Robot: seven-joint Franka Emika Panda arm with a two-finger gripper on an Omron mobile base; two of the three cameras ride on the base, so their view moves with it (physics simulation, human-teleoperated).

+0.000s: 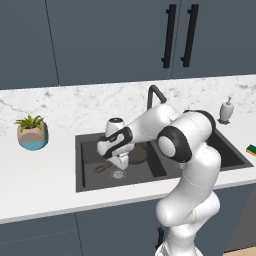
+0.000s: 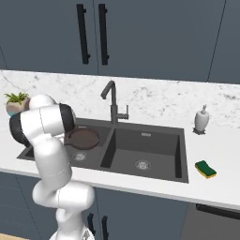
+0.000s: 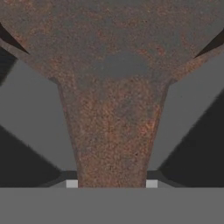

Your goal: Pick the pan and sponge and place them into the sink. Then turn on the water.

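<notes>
The arm is reaching down into the left basin of the sink (image 1: 85, 165), and the claw (image 1: 120, 161) is hanging low over the drain there. In the hand view the pan's handle (image 3: 114, 135) is running straight up between the two finger tips, which are pressing against its sides, so I judge the claw to be closed on the handle near where it meets the bowl. The pan (image 2: 82, 138) is held a little above the floor of that left basin, its round brown body showing at about 8 o'clock from the faucet (image 2: 111, 101).

The pan looks stiff and probably fairly heavy for its size, with a rough, rusty surface that should not slip much; the thin handle is the sensible place to grip, close to the bowl so it tips less.

The sponge (image 2: 206, 169) is sitting on the counter (image 2: 220, 187) at about 3 o'clock from the sink, well apart from it. It looks light and soft, best pinched across its short sides.

No writing or labels are showing on anything, including the soap dispenser (image 2: 202, 120).
</notes>
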